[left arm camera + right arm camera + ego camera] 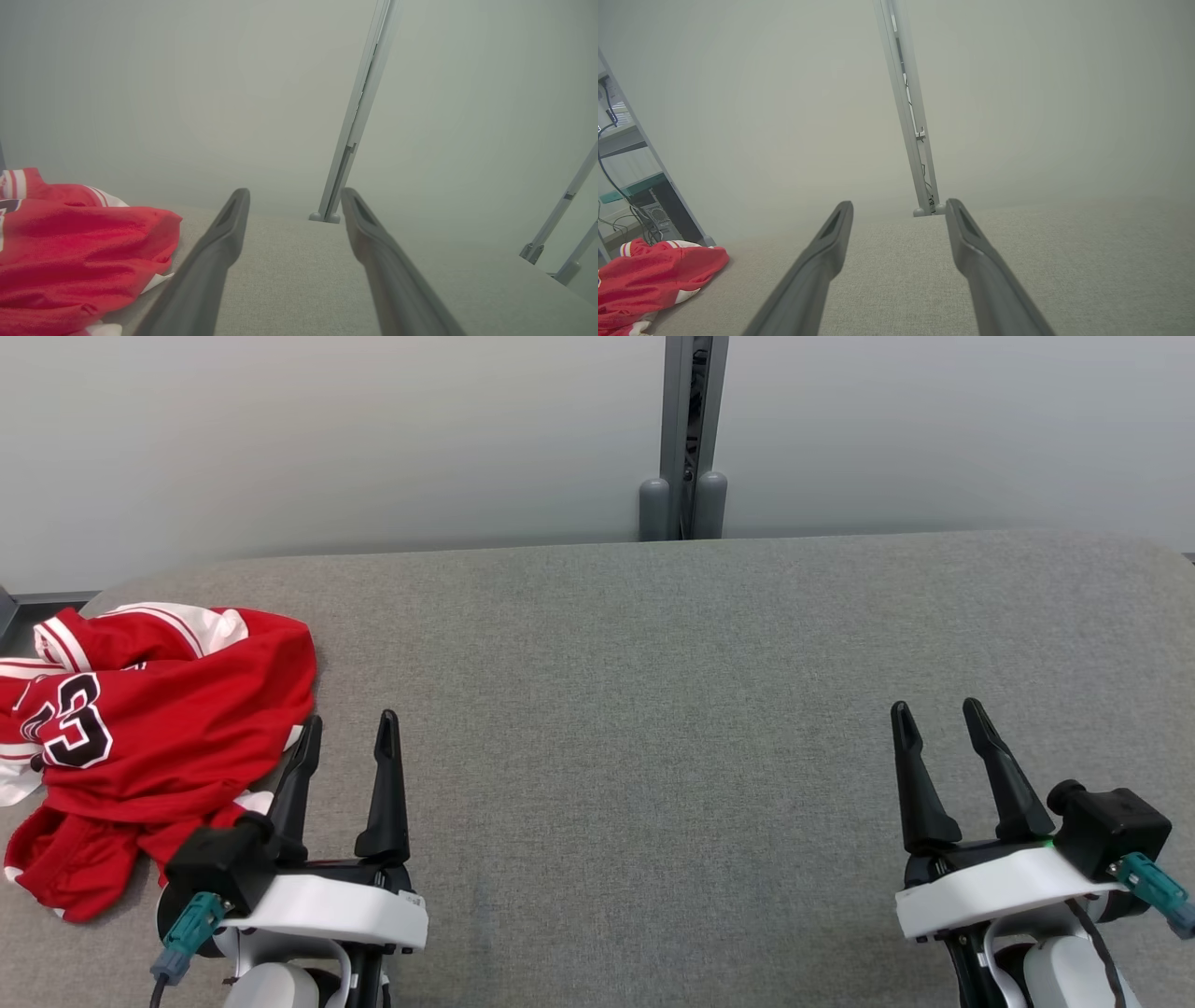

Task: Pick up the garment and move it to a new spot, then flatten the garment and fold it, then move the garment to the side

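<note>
Looking down through the head view, I have the red jersey (159,728) crumpled in a heap at the left of the frame, lying on the grey counter (653,709). The frame's left edge cuts off part of it, and the folds bury most of the white trim. A dark number shows on the cloth; it reads as 23, though the first digit is partly tucked into a crease.

My left hand (347,723) sits at the lower left with its two fingers spread apart and nothing between them. Its outer finger overlaps the jersey's right edge in the head view. In the left wrist view the cloth lies just beside that finger, and I cannot tell whether they touch.

My right hand (936,707) is at the lower right, well apart from the jersey, fingers likewise parted and empty above bare counter. Both forearms run off the bottom edge.

Behind the counter stands a pale wall (373,429) with a grey post (686,429) at upper centre. In the right wrist view a shelf (626,140) with cables (607,186) shows at the left, cut by the frame and too hazy to make out.
</note>
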Robot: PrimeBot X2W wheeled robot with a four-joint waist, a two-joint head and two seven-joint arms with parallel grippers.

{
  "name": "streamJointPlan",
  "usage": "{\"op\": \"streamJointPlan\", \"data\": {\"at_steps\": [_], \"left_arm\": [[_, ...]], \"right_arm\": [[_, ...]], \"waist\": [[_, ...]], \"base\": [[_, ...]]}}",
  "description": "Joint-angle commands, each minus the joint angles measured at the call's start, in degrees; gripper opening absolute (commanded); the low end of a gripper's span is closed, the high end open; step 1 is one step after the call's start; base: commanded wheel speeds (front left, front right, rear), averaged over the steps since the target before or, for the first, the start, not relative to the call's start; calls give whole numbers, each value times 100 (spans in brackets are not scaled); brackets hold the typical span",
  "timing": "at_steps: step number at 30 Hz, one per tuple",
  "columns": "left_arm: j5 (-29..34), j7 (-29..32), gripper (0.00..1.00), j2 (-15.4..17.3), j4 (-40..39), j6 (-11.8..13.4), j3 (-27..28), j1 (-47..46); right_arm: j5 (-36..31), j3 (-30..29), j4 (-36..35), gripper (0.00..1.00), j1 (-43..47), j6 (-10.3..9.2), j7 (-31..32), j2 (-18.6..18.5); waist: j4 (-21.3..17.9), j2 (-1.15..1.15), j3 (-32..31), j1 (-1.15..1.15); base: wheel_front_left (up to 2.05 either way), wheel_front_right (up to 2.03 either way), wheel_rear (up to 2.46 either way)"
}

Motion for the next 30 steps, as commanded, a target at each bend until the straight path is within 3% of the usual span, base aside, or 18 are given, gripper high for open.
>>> {"op": "streamJointPlan", "data": {"at_steps": [1,30], "left_arm": [[131,-54,100,25,-40,26,4,-126],[1135,-288,100,34,382,116,19,-231]], "right_arm": [[-142,41,-58,100,-77,36,-71,-54],[-1434,211,-78,100,-189,36,-460,-80]], "waist": [[-5,0,1,0],[-5,0,75,0]], "base": [[0,0,0],[0,0,0]]}}
